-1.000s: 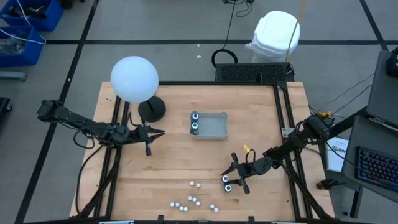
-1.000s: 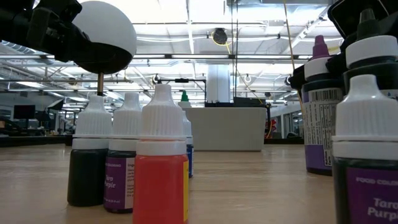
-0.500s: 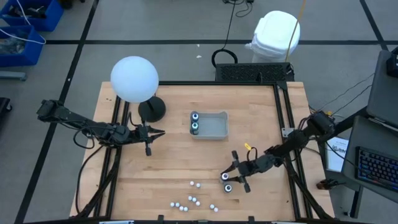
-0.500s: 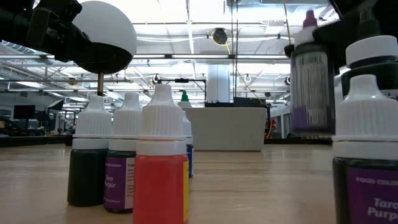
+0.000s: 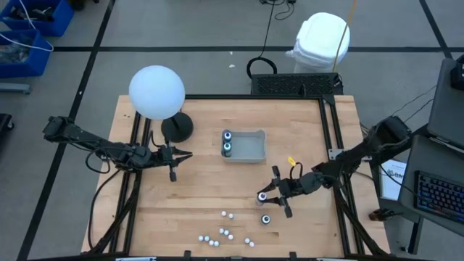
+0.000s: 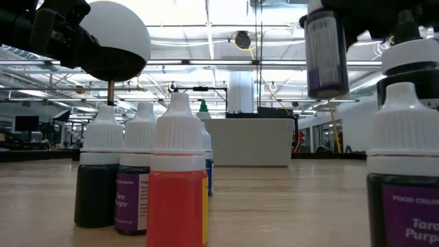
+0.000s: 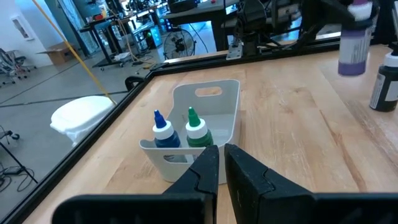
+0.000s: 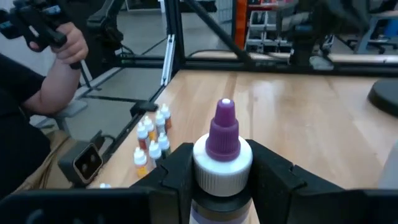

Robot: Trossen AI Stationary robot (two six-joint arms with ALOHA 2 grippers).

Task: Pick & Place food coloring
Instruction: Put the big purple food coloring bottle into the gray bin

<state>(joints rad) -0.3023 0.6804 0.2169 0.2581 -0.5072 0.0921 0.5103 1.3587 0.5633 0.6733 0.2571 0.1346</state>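
Nearby—right tool [image 5: 270, 199] clamped on purple bottle [image 8: 222, 163], grey tray [image 5: 250, 146] (two bottles inside) beyond.

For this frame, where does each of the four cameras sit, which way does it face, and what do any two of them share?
High: overhead, straight down on the table; both arms show.
Low: table height, level past small bottles into the room; the lifted purple bottle hangs above.
Left wrist: behind the shut left gripper, facing the grey tray.
Right wrist: behind the right gripper, clamping the purple bottle; a person's hand beyond.
Shared: the purple bottle appears in all four.
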